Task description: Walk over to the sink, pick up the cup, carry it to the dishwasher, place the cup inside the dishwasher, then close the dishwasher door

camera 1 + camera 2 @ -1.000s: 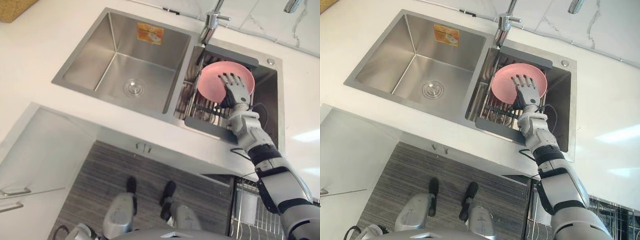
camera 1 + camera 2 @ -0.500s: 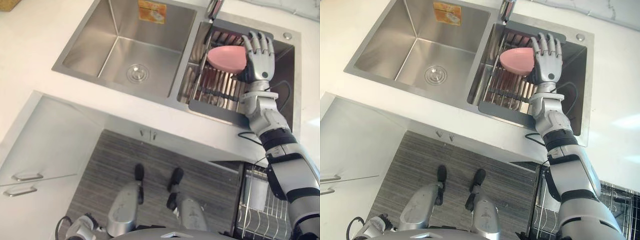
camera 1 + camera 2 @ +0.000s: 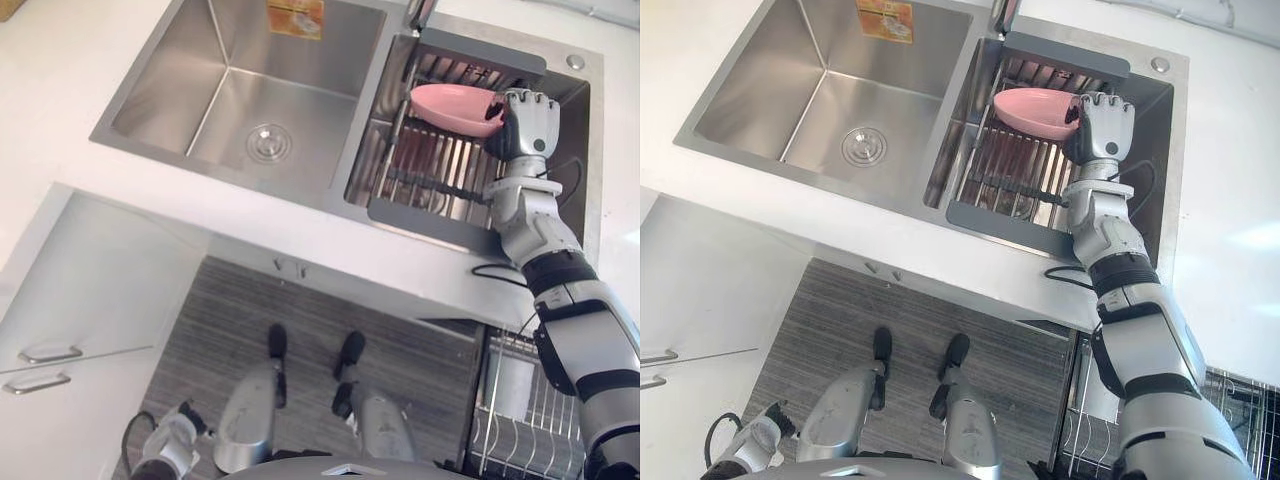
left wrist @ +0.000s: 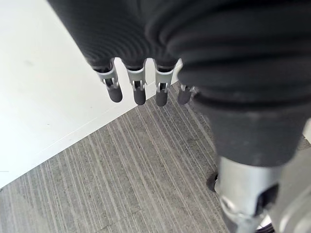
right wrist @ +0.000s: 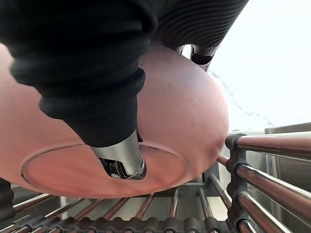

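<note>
Right robot hand point(image 3: 528, 122) gripping bowl point(image 3: 448, 104), left robot hand point(image 4: 138, 91) hanging relaxed

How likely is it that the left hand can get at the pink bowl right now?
Probably not. The left hand hangs low near the floor, well away, while the right hand grips the pink bowl above the rack.

- A white countertop point(image 3: 60, 90) spreads across the far side, with a bright light patch point(image 3: 1252, 236) near its right edge.
- Grey wood-grain plank floor point(image 3: 230, 330) lies below its front edge.
- White cabinet drawers point(image 3: 90, 290) with silver bar handles point(image 3: 50, 352) sit below its left front edge.
</note>
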Controlling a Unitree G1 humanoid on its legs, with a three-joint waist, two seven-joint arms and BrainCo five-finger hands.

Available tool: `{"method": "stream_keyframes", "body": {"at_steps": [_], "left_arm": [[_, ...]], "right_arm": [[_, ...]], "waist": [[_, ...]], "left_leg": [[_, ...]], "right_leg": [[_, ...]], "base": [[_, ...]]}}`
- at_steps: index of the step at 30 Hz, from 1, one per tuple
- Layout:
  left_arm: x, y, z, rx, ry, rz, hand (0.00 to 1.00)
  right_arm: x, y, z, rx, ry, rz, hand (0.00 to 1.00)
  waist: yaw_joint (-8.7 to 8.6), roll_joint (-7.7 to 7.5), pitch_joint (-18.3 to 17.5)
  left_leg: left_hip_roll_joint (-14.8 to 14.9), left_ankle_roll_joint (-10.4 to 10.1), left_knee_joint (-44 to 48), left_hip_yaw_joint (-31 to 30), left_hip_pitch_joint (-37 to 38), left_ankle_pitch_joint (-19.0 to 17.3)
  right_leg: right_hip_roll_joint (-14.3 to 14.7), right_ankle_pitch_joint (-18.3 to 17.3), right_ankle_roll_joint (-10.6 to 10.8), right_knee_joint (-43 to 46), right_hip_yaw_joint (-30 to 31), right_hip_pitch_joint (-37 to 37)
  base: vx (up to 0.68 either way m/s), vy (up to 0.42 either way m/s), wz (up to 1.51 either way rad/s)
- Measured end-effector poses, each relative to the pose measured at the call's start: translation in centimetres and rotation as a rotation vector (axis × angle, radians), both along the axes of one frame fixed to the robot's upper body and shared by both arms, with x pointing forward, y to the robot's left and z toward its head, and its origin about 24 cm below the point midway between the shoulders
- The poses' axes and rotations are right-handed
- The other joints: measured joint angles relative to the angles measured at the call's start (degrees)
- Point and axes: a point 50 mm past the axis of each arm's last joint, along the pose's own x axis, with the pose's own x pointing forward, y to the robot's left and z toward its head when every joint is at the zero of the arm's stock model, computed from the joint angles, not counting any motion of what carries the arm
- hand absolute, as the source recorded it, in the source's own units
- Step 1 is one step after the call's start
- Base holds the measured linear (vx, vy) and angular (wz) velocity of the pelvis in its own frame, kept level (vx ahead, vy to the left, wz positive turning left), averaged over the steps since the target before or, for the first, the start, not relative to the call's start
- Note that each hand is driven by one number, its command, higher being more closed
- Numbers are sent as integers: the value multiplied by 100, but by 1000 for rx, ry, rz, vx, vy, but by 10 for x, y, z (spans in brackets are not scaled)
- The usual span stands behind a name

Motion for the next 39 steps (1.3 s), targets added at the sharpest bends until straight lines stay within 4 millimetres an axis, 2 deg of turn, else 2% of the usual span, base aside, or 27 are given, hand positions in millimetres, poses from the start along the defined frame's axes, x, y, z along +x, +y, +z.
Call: {"method": "stream_keyframes", "body": {"at_steps": [4,9,13,16,19,20,27,31,34,39], "left_arm": [[1,-1,0,-1,-10,-4,0],[0,-1,-1,0,-4,-6,0],[0,-1,-1,16,-1,-25,0],[-4,0,-2,27,19,-32,0],[-12,1,-4,31,46,-40,0],[-17,2,-5,35,59,-41,0],[-31,2,-9,36,114,-61,0],[-44,1,-13,36,164,-77,0],[-56,0,-15,37,193,-67,0],[-66,-7,-19,-1,184,-40,0]], "right_arm": [[1,4,-3,16,-1,36,100],[-2,12,-16,34,-22,89,100],[-12,14,-30,4,-53,137,100],[-20,20,-39,5,-62,188,100],[-29,20,-46,11,-68,223,100],[-31,23,-47,-1,-70,243,100],[-39,28,-58,-36,-32,305,100],[-49,30,-57,-43,-49,328,100],[-63,29,-50,-35,-95,342,100],[-95,7,-46,31,-166,273,100]], "waist": [[-16,-73,32],[-26,-188,-4],[-31,-337,-105],[-98,-466,-380],[-157,-512,-609],[-174,-517,-739],[-255,-518,-1036],[-327,-511,-1059],[-367,-506,-1086],[-606,-438,-1373]], "left_leg": [[6,-14,6,12,43,-9],[15,-23,2,31,211,-63],[23,-11,-19,110,384,-113],[30,1,-41,194,446,-143],[29,-12,-168,266,697,-168],[30,-16,-222,314,741,-170],[14,-35,-421,326,976,-150],[4,-23,-464,345,1098,-145],[7,-48,-520,495,1210,-180],[2,-49,-502,724,1277,-324]], "right_leg": [[4,-8,10,28,13,29],[16,-57,44,37,38,190],[29,-89,67,23,116,319],[41,-94,75,-26,193,348],[68,-104,88,-121,269,546],[77,-103,89,-154,306,550],[91,-100,100,-272,305,734],[87,-108,116,-295,323,844],[94,-103,126,-296,472,850],[94,-111,159,-297,712,798]], "base": [[8,6,-1],[46,21,-1],[48,21,-10],[57,18,-15],[65,12,-13],[60,10,-23],[16,9,-2],[4,8,-2],[21,36,-24],[44,37,-28]]}}
